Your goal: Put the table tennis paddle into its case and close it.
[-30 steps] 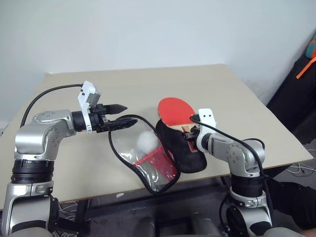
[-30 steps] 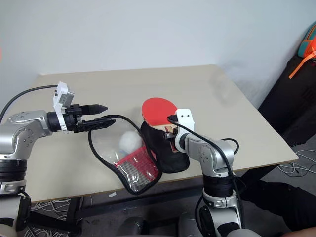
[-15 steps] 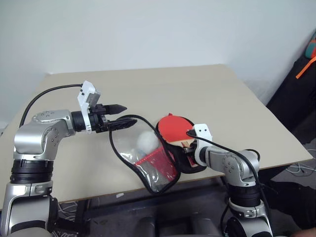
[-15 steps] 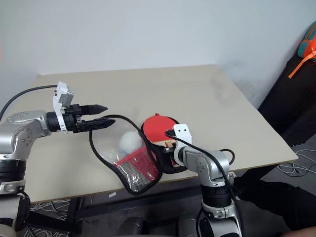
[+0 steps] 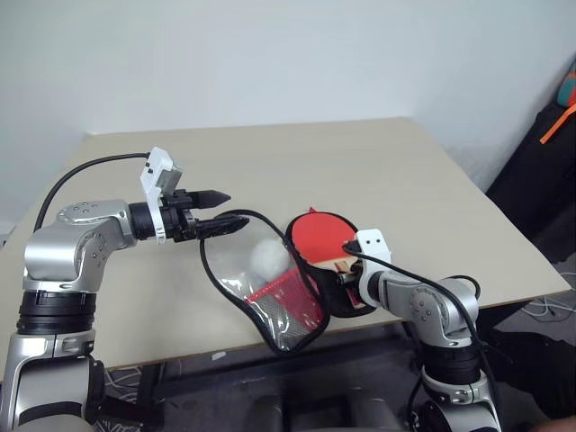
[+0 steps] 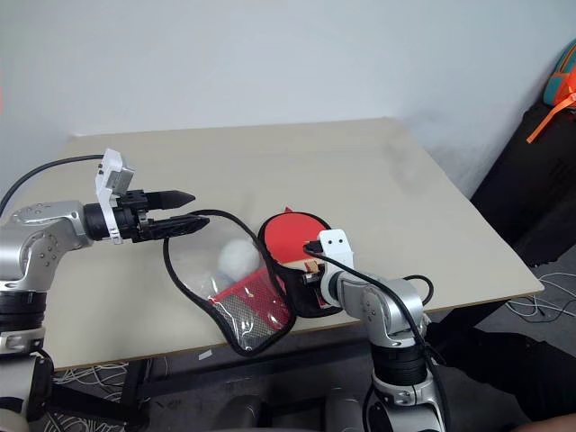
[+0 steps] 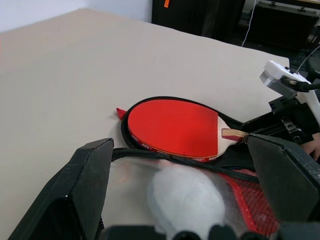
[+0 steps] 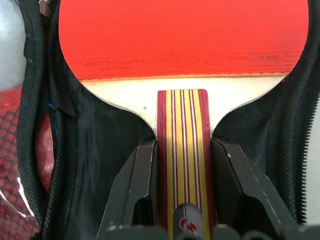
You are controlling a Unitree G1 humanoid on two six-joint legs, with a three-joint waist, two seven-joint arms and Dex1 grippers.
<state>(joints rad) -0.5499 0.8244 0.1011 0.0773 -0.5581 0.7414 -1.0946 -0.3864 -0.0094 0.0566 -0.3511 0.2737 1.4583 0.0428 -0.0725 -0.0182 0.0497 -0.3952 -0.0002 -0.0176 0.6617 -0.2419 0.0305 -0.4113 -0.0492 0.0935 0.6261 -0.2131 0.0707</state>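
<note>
Paddle point(image 5: 322, 238) lies red face up on the case's point(image 5: 337, 292) black half, handle clamped by the right gripper point(image 8: 182, 187). Left gripper point(image 5: 219, 212), at nine o'clock, spread wide, hovers near the clear flap point(image 5: 243, 265). Best release the handle only once fully seated.

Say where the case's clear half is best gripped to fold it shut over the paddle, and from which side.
Grip the clear half by its black trimmed rim, probably from the robot's left, where it lies open near the left gripper. The paddle lies in the black half on the right, so the flap folds that way.
</note>
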